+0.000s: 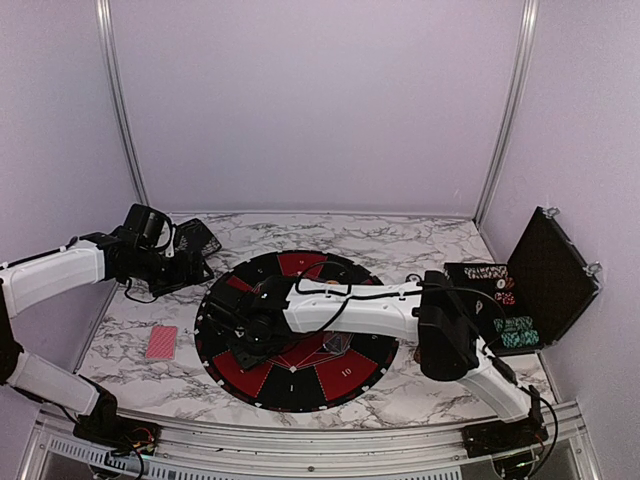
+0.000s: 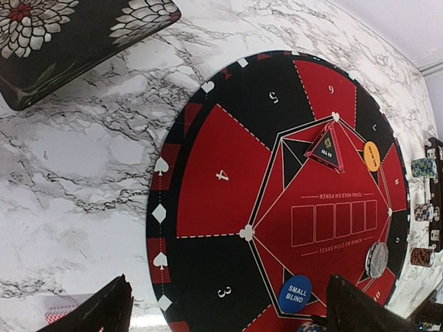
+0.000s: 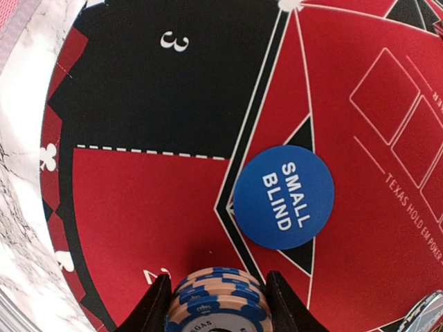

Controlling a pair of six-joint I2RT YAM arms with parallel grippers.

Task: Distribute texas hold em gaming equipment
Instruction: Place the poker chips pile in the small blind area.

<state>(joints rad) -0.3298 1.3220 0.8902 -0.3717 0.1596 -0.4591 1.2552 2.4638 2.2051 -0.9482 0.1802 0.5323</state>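
Presently a chip stack (image 3: pixel 216 292) is clamped in the right gripper (image 3: pixel 218 304) over the mat (image 3: pixel 138 104), near the blue marker (image 3: pixel 284 197); the left gripper (image 2: pixel 232 308) is held wide, empty; released tilted, chips could be scattered.

The lower edge cuts off the blue-striped chip stack (image 3: pixel 216 301).

The round blue disc (image 3: pixel 284 197) reads "SMALL BLIND" in white. The large round black-and-red mat (image 2: pixel 208 173) carries white numerals 3, 4, 5 and 6, "TEXAS HOLD EM POKER" twice, and spade, diamond, heart and club signs. The small red-edged triangular marker (image 2: pixel 327 146) says "ALL IN" (print on the orange disc (image 2: pixel 372 156) is illegible). The stack of blue-and-tan striped poker chips (image 3: pixel 218 301) shows "GAS".
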